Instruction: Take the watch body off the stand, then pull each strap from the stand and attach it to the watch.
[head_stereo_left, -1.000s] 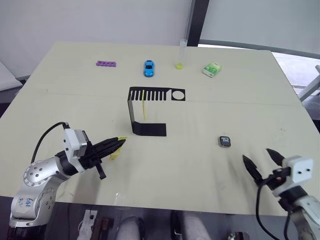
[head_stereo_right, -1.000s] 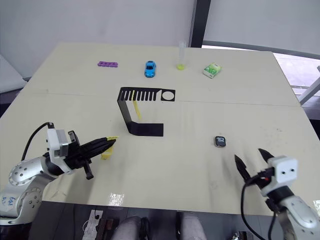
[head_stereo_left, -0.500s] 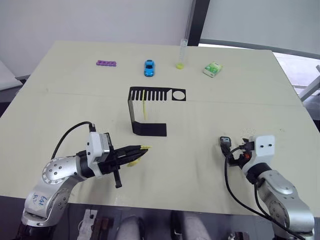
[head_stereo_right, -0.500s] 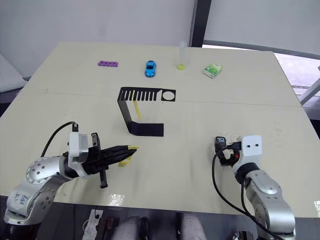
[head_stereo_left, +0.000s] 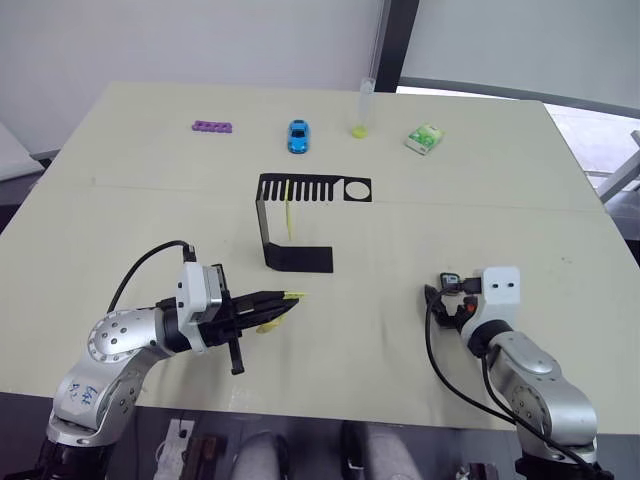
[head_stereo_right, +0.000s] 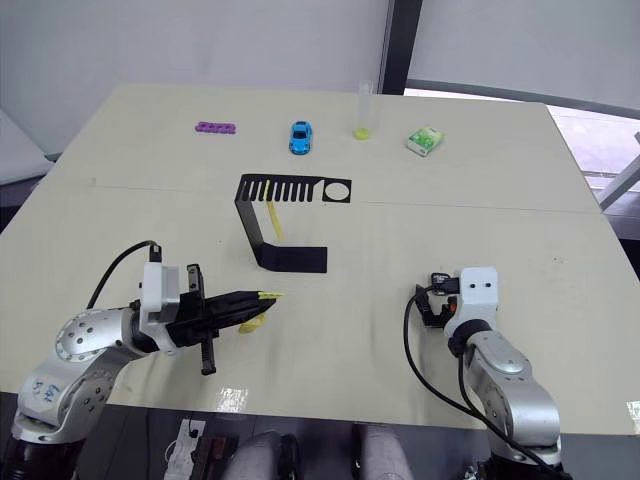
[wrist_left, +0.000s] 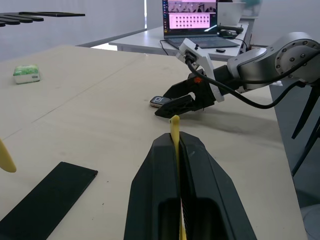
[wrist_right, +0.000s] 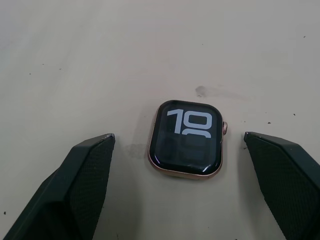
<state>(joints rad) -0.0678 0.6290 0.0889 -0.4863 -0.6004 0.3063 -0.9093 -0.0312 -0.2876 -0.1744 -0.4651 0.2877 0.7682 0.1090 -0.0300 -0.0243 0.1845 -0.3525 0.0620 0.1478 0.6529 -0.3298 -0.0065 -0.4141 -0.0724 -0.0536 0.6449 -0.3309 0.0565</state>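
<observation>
1. Our left gripper (wrist_left: 176, 145) had its two black fingers pressed together on a slim bright-yellow rubbery strap (wrist_left: 174, 131), whose tip poked out ahead of the fingertips, well above the table.
2. Our right gripper (wrist_right: 177, 182) had its fingers spread wide, one on each side of the small black rounded-square watch body (wrist_right: 185, 139), touching neither edge. The case lay flat, screen up, on the near right part of the pale wooden table (head_stereo_left: 150, 210).
3. We judged the step in hand to be attaching the first strap: the case was already off the stand, one strap was in our left grip, and the case was not yet held.
4. The next move, as we read it, called for closing the right fingers squarely on the case's sides, then bringing the strap end level with a slot on the case.
5. Outward from the fingers, our left forearm lay over the near left table, pointing right toward the case; our right forearm lay low at the near right, pointing left.
6. The thin black bent-metal C-shaped stand (head_stereo_left: 291, 257) stood mid-table, well apart from both grippers, with a second yellow strap (head_stereo_left: 288, 218) hanging from its slotted top plate.
</observation>
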